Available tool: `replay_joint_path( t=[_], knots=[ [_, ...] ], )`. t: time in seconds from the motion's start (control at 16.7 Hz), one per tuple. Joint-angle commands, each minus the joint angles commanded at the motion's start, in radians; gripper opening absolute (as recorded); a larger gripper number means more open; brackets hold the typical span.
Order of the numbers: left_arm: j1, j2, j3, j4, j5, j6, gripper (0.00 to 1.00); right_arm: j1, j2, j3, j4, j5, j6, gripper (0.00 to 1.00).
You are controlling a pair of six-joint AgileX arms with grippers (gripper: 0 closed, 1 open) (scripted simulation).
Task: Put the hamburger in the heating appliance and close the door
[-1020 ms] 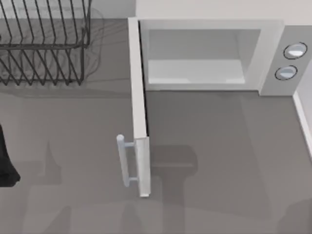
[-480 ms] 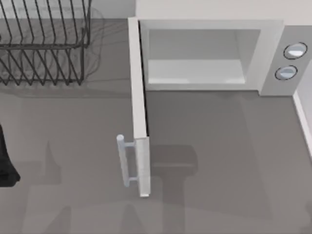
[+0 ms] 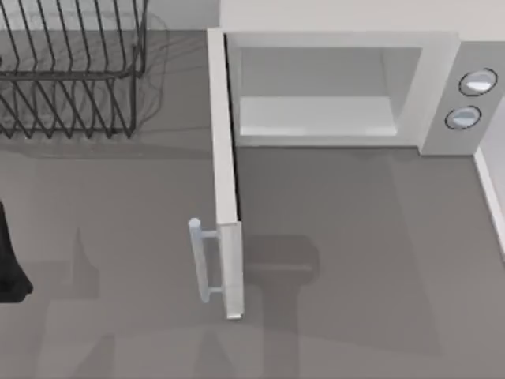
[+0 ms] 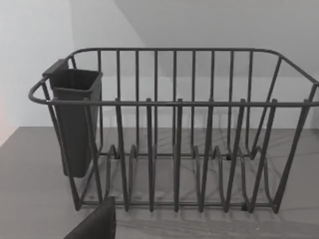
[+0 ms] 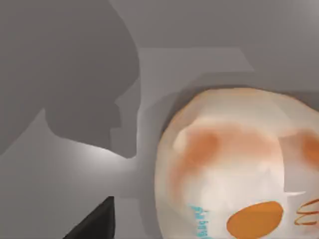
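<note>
The heating appliance (image 3: 438,87), a white and light-grey microwave with two round knobs on its right panel, stands at the back of the table with its cavity (image 3: 316,110) bare. The door (image 3: 225,181) is swung wide open toward the front, its bar handle (image 3: 201,260) facing left. In the right wrist view the hamburger (image 5: 234,164), a pale orange-tan bun, lies on the grey table very close under my right gripper (image 5: 94,221), whose dark edge shows beside it. My left arm (image 3: 8,260) is parked at the table's left edge.
A black wire rack (image 3: 71,71) stands at the back left; the left wrist view faces it and the dark cup (image 4: 75,119) hung on its end. A pale wall edge (image 3: 493,205) runs along the right side.
A faint dark blur at the top view's lower right edge has slipped out of sight. The microwave, its door and the left arm have not moved.
</note>
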Motion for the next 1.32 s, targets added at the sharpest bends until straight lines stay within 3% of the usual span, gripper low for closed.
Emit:
replay_joint_path(
  t=[0.24, 0.54, 1.32],
  knots=[
    [0.0, 0.0, 0.0, 0.0, 0.0, 0.0, 1.0, 0.001, 0.091, -0.086, 0.18, 0.0, 0.002, 1.0],
    [0.0, 0.0, 0.0, 0.0, 0.0, 0.0, 1.0, 0.0, 0.109, -0.103, 0.208, 0.0, 0.002, 1.0],
    [0.0, 0.0, 0.0, 0.0, 0.0, 0.0, 1.0, 0.0, 0.109, -0.103, 0.208, 0.0, 0.002, 0.02]
  ],
)
